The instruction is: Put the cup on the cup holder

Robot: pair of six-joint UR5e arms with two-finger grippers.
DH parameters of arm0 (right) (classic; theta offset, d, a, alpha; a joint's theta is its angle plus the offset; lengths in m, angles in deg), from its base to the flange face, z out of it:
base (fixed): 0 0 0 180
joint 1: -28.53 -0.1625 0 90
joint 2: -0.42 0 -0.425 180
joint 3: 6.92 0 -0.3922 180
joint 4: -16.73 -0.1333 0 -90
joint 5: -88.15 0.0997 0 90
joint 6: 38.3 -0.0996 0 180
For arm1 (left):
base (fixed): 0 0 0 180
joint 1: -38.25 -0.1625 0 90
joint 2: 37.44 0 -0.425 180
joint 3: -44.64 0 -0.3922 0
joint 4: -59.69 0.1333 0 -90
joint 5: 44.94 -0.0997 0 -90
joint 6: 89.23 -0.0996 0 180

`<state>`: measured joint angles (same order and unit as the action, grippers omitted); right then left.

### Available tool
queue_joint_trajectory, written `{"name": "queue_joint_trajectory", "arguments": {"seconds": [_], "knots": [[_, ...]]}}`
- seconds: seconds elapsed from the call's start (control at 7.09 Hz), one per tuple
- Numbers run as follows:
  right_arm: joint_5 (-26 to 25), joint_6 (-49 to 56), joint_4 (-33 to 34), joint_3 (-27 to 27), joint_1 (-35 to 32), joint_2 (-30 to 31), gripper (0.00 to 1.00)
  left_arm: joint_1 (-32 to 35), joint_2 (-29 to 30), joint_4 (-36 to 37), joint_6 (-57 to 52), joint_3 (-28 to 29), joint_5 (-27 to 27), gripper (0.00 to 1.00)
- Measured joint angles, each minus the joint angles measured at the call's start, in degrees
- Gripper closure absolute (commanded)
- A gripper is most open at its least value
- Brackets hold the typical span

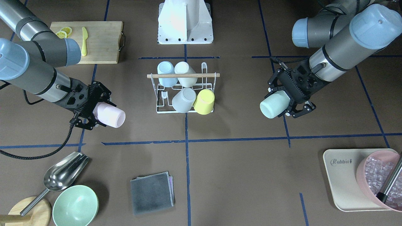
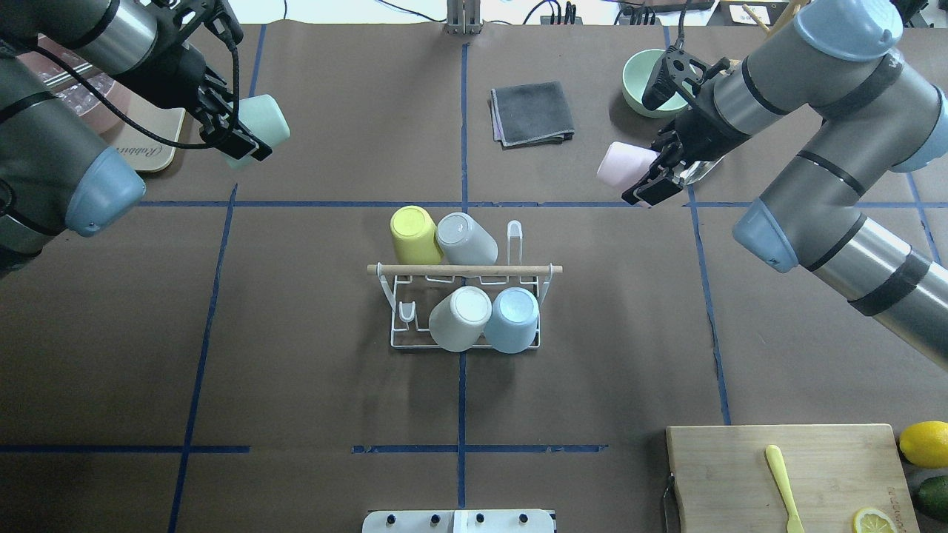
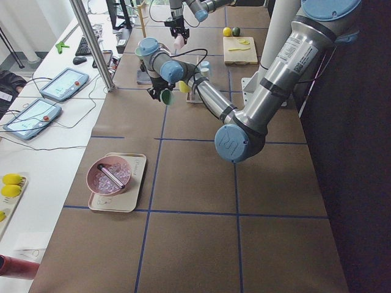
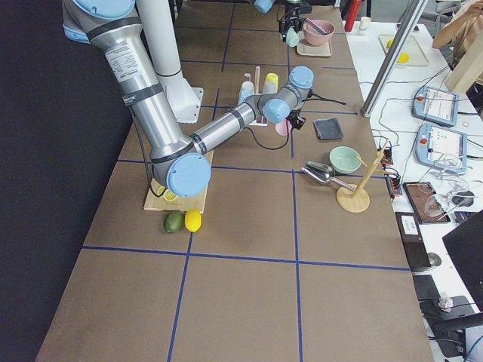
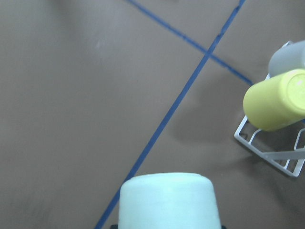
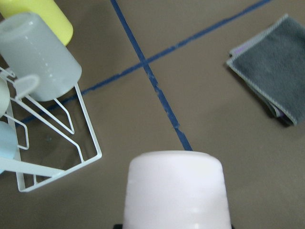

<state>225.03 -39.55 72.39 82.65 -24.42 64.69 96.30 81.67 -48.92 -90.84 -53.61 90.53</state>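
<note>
The cup holder (image 1: 183, 75) is a white wire rack with a wooden rod, at the table's middle (image 2: 464, 270). It holds several cups: yellow (image 1: 204, 101), grey (image 1: 183, 99), cream and blue. My left gripper (image 1: 282, 105) is shut on a mint cup (image 1: 274, 106), held off the table beside the rack (image 2: 259, 122). My right gripper (image 1: 94, 114) is shut on a pink cup (image 1: 110, 115) on the rack's other side (image 2: 621, 164). The left wrist view shows the mint cup (image 5: 169, 200), the right wrist view the pink cup (image 6: 176, 191).
A cutting board (image 1: 100, 44) with a yellow knife and lemon slices lies near the robot's base (image 1: 185, 22). A grey cloth (image 1: 152, 193), a green bowl (image 1: 75, 205), a metal scoop (image 1: 62, 172) and a tray (image 1: 340, 175) with a pink ice bowl lie across the table.
</note>
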Motion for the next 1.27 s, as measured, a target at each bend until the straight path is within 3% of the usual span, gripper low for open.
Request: {"name": "queue_joint_trajectory", "arguments": {"seconds": [0.28,0.56,0.85,1.27], "knots": [[-0.35,-8.48,-19.12,-4.56,1.95,-0.92,0.97,-0.63,-2.05,-15.15,7.28,-1.79,-5.66,0.98],[-2.16,-12.47,-29.45,-5.70,2.54,-1.60,0.97,-3.49,-3.10,-28.71,13.39,-2.73,-12.09,0.98],[-10.47,-22.66,-42.08,-8.17,5.42,-2.25,0.97,-9.32,-4.55,-41.48,19.10,-3.82,-19.88,0.98],[-22.07,-29.61,-58.70,-11.35,10.16,-2.39,0.97,-23.17,-9.44,-58.21,21.04,-7.32,-39.88,0.97]]}}
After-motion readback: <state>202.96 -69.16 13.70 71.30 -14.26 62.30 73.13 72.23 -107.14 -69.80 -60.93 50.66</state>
